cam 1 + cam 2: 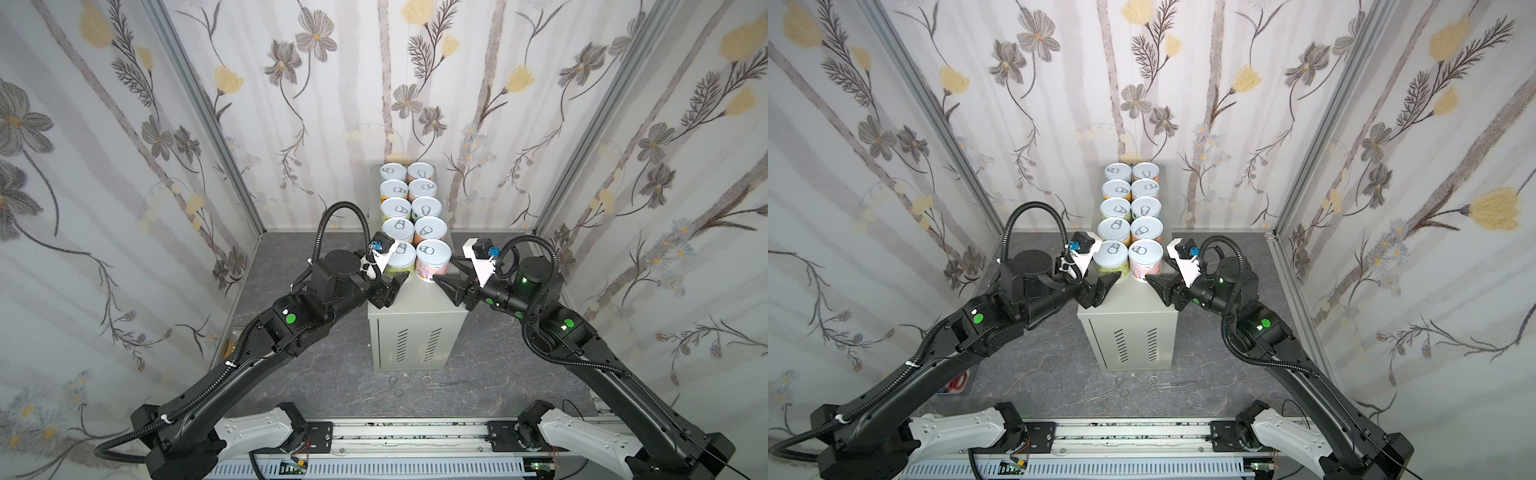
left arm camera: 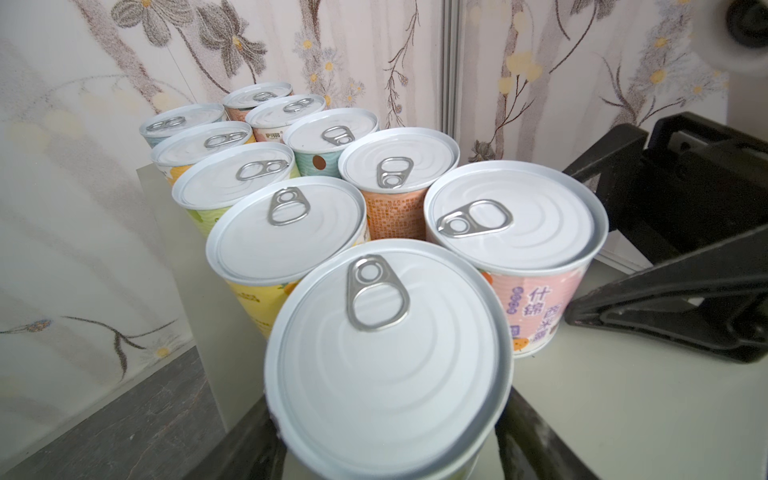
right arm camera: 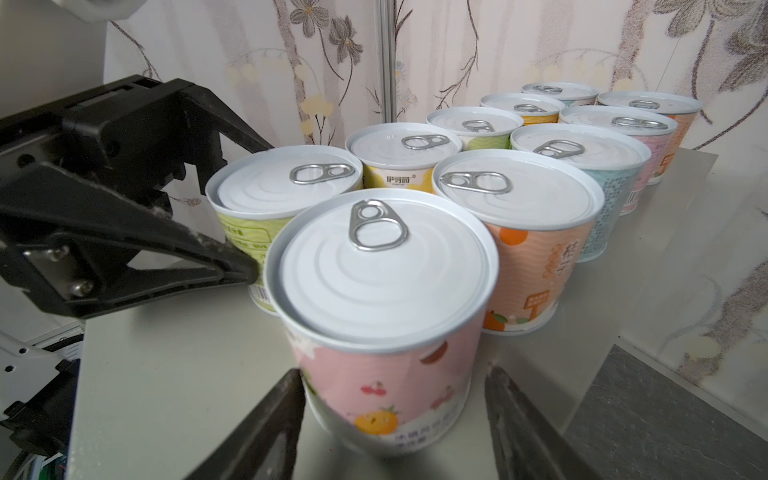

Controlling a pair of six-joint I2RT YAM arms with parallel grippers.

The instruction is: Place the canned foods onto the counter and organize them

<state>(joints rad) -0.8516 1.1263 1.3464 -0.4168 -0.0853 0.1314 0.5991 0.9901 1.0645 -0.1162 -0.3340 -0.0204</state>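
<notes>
The pink can (image 3: 382, 282) is between the open jaws of the right gripper (image 3: 392, 374). The green can (image 2: 386, 365) is flanked by the jaws of the left gripper (image 2: 388, 395), though a firm grip cannot be told. Both are stood upright on the counter (image 1: 415, 307), heading two close rows of five silver-lidded, pull-tab cans (image 1: 426, 206).

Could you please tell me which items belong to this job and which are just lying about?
Job: ten short paper-labelled tins with silver pull-tab lids, front pink tin included; tall light-grey metal cabinet.
Lying about: thin metal scissors on the dark floor; small tray beside the left arm.
</notes>
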